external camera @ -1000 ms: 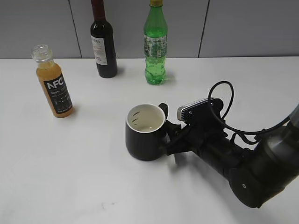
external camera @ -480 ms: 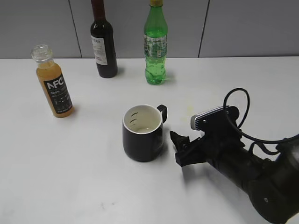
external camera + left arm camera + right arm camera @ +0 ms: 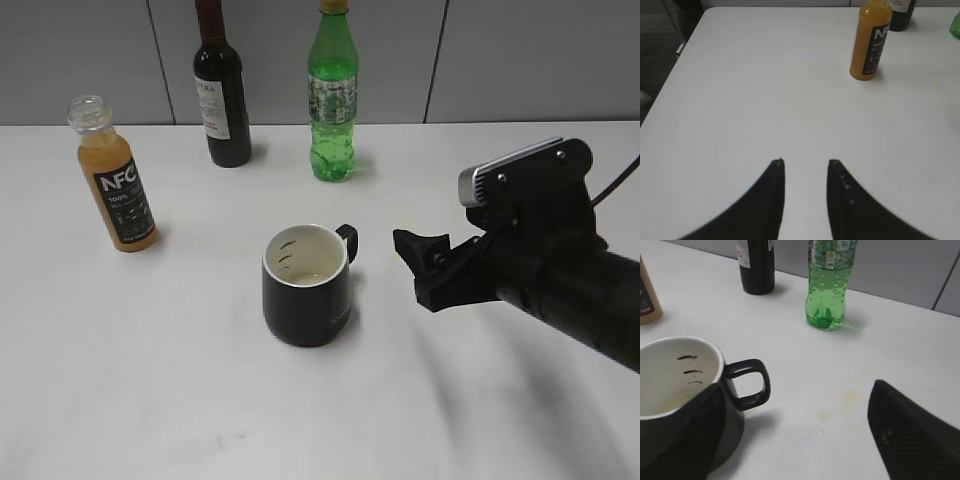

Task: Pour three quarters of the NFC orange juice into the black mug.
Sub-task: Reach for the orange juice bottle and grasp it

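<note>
While the black mug (image 3: 307, 285) sits upright mid-bench, its white inside shows dark marks and a thin pale film at the bottom; handle (image 3: 749, 383) points toward the right claw (image 3: 428, 268). NFC orange juice (image 3: 112, 176) stands upright and capless well to the mug's left and farther back, juice filling it nearly to the neck. Behind the mug, at the far edge of the white bench (image 3: 180, 400), stand a dark wine bottle (image 3: 221, 95) and, next to it, a green soda bottle (image 3: 332, 98), w/ clear liquid low in the latter. Right claw hangs just beside the mug's handle side, apart from it and off the bench, spread wide, holding nothing; in the wrist view one finger (image 3: 912, 435) is right of the mug, the other blurred in front of it. Left claw (image 3: 805, 167) hovers over bare bench well away from the mug, narrowly parted, empty, w/ the juice bottle far ahead of it. Faint yellowish stains (image 3: 850, 405) mark the bench beside the handle.
</note>
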